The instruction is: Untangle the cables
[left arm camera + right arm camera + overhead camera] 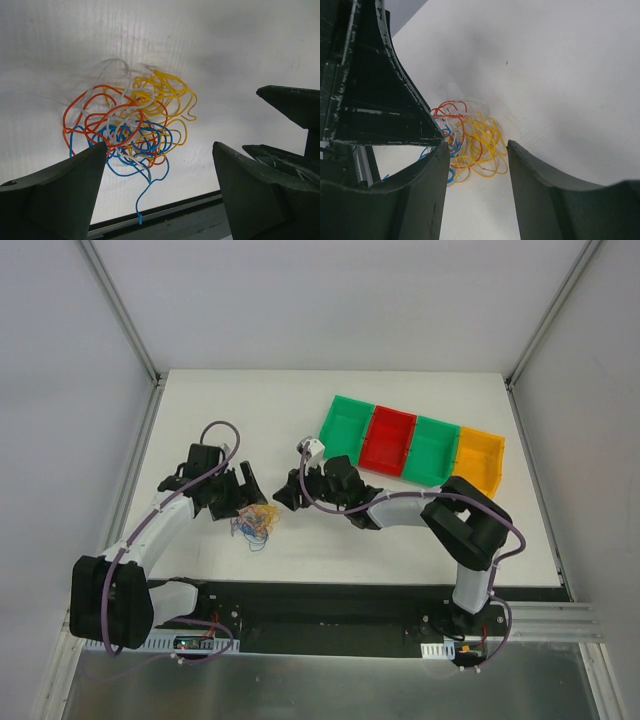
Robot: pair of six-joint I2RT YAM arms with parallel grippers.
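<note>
The cables point(255, 523) lie in one small knot of yellow, orange-red, blue and white strands on the white table, near its front edge. My left gripper point(240, 496) hovers just behind and left of the knot, open and empty. In the left wrist view the knot point(127, 125) sits ahead of the open gripper point(159, 146), with a blue end trailing toward the table edge. My right gripper point(291, 492) is just right of the knot, half open and empty. In the right wrist view the cables point(476, 142) lie ahead of the gripper point(478, 145).
A row of bins stands at the back right: green point(345, 422), red point(390, 440), green point(435, 450) and orange point(480, 460). The table's dark front edge point(175, 210) runs close below the knot. The two grippers are close together; the left one shows in the right wrist view point(375, 85).
</note>
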